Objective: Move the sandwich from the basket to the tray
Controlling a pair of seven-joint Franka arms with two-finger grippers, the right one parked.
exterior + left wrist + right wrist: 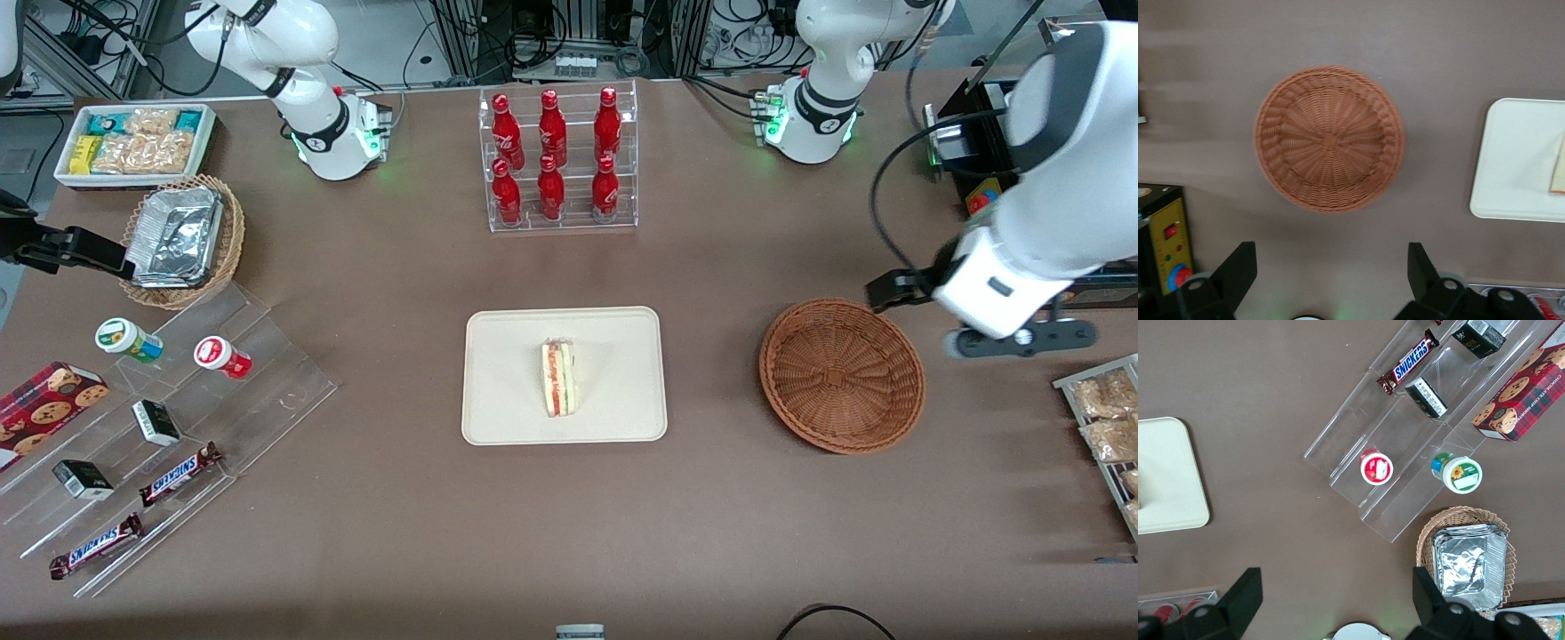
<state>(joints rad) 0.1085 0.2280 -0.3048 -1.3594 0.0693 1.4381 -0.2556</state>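
Sandwich (559,379) on tray (507,391) | gripper (1331,267) spread wide, above basket (1329,138)

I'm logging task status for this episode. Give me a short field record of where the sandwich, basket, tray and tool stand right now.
sandwich: lying on the tray, near its middle
tray: on the table, beside the basket
basket: holds nothing
tool: open, holding nothing, raised over the table beside the basket
task state: sandwich already on tray

Bright even overhead light, soft shadow beside the basket (1329,139), glare on the foil trays (175,236), wrist view slightly blurred, pincer (1331,277) fingers dark, spread wide.
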